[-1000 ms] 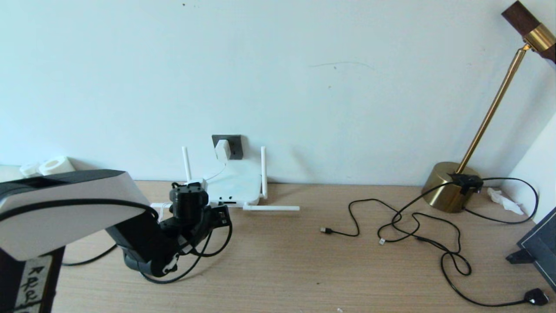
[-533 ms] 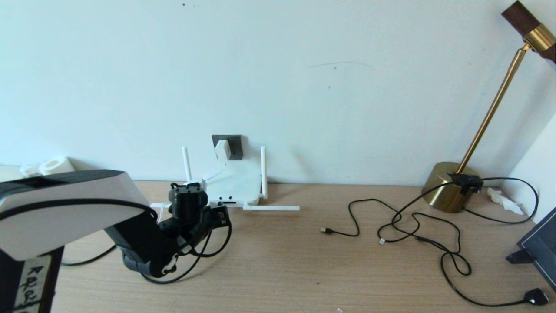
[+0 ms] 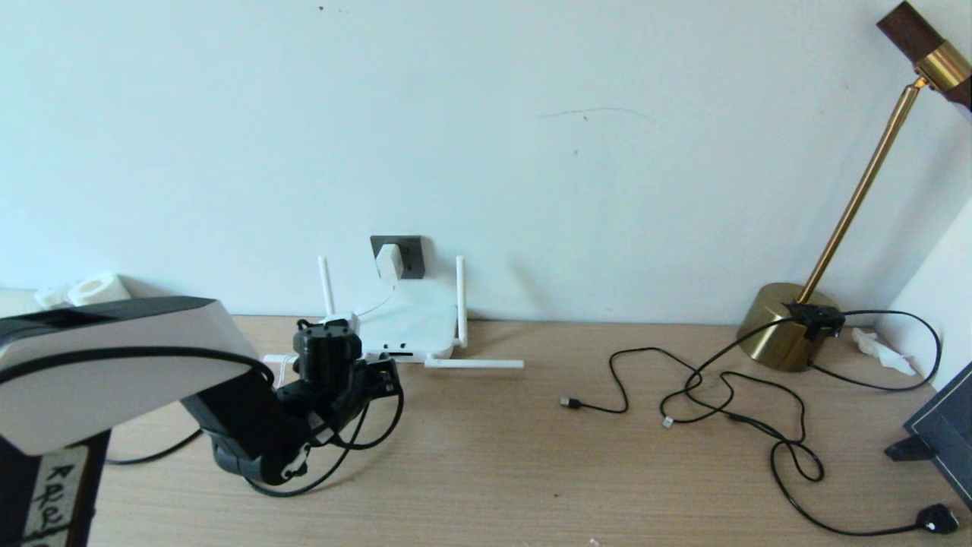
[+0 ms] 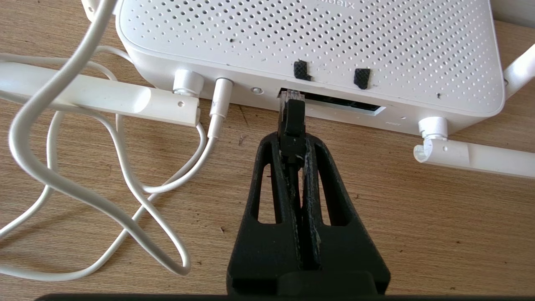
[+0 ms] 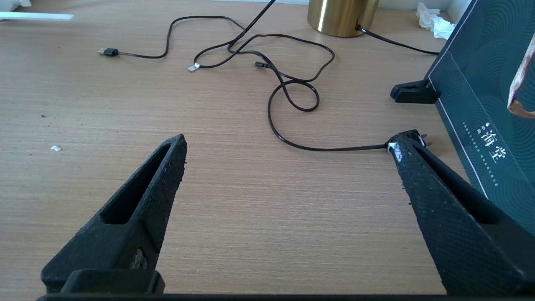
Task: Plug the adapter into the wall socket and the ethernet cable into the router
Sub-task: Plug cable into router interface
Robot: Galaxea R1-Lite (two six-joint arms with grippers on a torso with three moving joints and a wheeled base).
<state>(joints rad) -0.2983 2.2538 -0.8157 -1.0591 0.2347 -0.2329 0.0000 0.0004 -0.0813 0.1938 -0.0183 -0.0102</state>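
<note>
A: Left gripper (image 4: 292,144)?
B: Fingers pinching the ethernet cable (image 4: 291,121) plug, tip at the router (image 4: 309,50) port, not seated I think.
A: Adapter (image 3: 389,263)?
B: Already in the socket (image 3: 410,254), far left on the wall.
A: Right gripper (image 5: 288,146)?
B: Idle over the worktop (image 5: 234,175), fingers spread.
A: Risk?
B: Plug angled off; pushing could jam it or shove the router back.

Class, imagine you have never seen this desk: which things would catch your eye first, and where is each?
The left gripper pinches the ethernet cable, its clear tip at the router port by the wall. Above it, the adapter sits in the wall socket. A brass lamp stands far right, black cables sprawling before it.
</note>
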